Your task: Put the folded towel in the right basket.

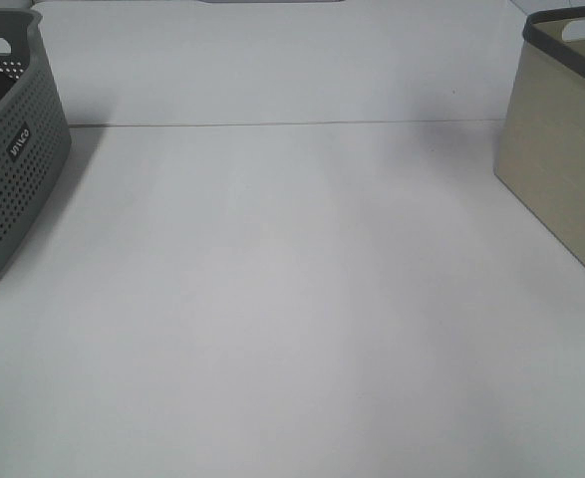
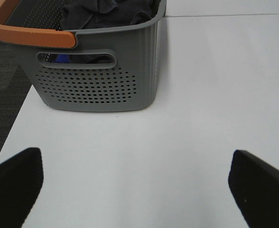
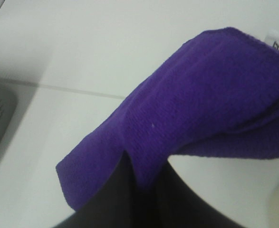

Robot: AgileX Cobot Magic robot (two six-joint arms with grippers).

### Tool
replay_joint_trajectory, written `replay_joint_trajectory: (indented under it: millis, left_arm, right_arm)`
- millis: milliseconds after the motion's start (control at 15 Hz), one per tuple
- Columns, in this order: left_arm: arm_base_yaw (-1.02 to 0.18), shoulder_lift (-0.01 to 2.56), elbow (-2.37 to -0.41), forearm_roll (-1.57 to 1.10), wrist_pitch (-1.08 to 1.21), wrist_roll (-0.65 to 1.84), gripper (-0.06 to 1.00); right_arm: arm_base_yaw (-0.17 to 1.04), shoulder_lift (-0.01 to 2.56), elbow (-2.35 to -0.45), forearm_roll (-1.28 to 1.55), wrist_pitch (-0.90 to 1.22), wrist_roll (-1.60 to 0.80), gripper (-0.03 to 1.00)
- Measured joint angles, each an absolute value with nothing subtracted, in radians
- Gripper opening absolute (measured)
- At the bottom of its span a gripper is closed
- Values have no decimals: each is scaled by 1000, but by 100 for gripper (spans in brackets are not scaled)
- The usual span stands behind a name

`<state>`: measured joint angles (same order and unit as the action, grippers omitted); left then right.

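Note:
The folded towel [image 3: 201,104] is purple with a white label at one corner and fills most of the right wrist view. My right gripper [image 3: 139,190] is shut on it, with a dark finger pinching its fold, held above the white table. The right basket [image 1: 561,169] is beige with a dark grey rim and stands at the right edge of the exterior high view. Neither gripper nor the towel shows in that view. My left gripper [image 2: 139,190] is open and empty, its two black fingers [image 2: 15,185] wide apart over bare table.
A grey perforated basket [image 1: 13,169] stands at the table's left edge. The left wrist view shows its orange handle [image 2: 30,33] and dark cloths [image 2: 106,12] inside. The white table [image 1: 292,299] spans between the two baskets.

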<state>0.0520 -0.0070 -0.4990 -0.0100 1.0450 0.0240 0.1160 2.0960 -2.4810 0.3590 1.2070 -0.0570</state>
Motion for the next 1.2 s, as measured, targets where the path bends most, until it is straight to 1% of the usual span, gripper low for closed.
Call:
replay_joint_trajectory:
  millis: [200, 267, 333, 400, 533, 600, 733, 867, 933, 1067, 1200]
  left_arm:
    - [52, -7, -499, -10, 1045, 24, 99]
    - [52, -7, -499, -10, 1045, 24, 99]
    - [52, -7, -499, -10, 1045, 24, 99]
    - [52, -7, -499, -10, 1045, 24, 99]
    - [52, -7, -499, -10, 1045, 24, 99]
    - [52, -7, -499, -10, 1045, 24, 99]
    - [52, -7, -499, -10, 1045, 24, 99]
    - [52, -7, -499, -10, 1045, 24, 99]
    - [52, -7, -499, -10, 1045, 24, 99]
    - [52, -7, -499, -10, 1045, 24, 99]
    - [52, -7, -499, -10, 1045, 24, 99]
  right_arm:
    - [-103, 2008, -2483, 303, 1208, -30, 8]
    - [-166, 1989, -2451, 298, 1208, -21, 8]
    - [-232, 1968, -2369, 291, 1211, -15, 8]
    - [-259, 1962, -2311, 276, 1213, -15, 8]
    - [-274, 1961, -2177, 237, 1214, -15, 8]
    - [-274, 1967, -2118, 213, 1216, -15, 11]
    - [-274, 1980, -2053, 165, 1222, -14, 31]
    - [-274, 2004, -2013, 92, 1222, -8, 76]
    - [-274, 2020, -2009, 86, 1222, -8, 92]
    - [-274, 2021, -2009, 114, 1222, -11, 95]
    - [-275, 2021, -2009, 189, 1222, -90, 96]
